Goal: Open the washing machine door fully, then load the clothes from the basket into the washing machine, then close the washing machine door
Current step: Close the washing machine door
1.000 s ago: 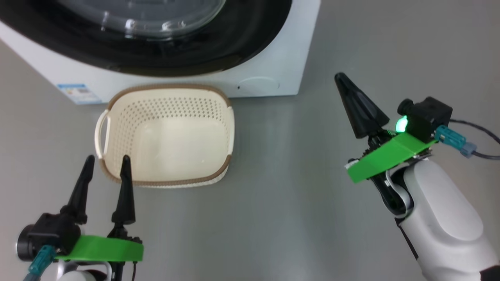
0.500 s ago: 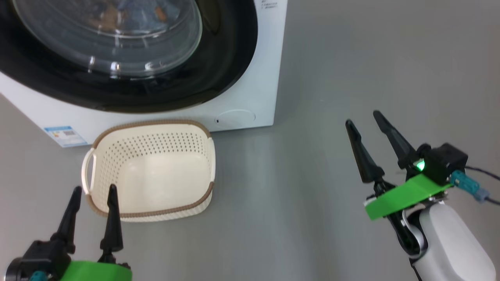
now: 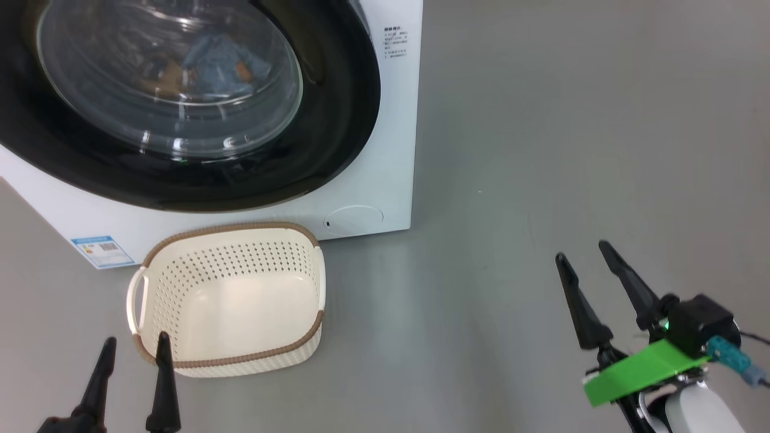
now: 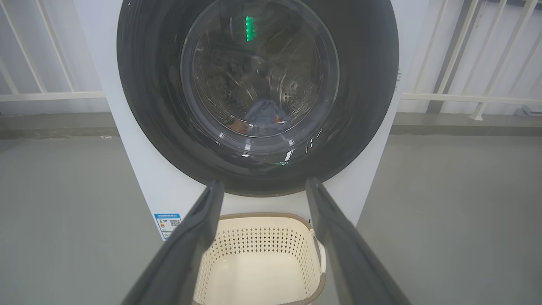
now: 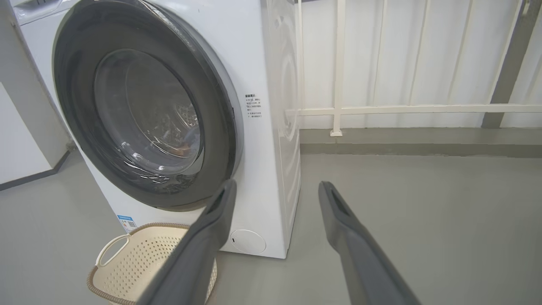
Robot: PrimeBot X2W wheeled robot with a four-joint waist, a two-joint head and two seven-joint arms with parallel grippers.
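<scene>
Dark fingers of our left hand (image 3: 136, 338) and right hand (image 3: 582, 250) stand spread, gripping nothing. Just ahead of the left hand we see the basket (image 3: 228, 229); beyond it the washing machine door (image 3: 340, 120) is shut, the clothes (image 3: 222, 57) behind its glass.

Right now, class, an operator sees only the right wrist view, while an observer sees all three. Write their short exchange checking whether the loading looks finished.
Operator: I see only part of the basket. Is anything left in it?
Observer: No, the basket holds nothing.
Operator: Where are the clothes, then?
Observer: Blue clothes lie low inside, behind the door glass.
</scene>
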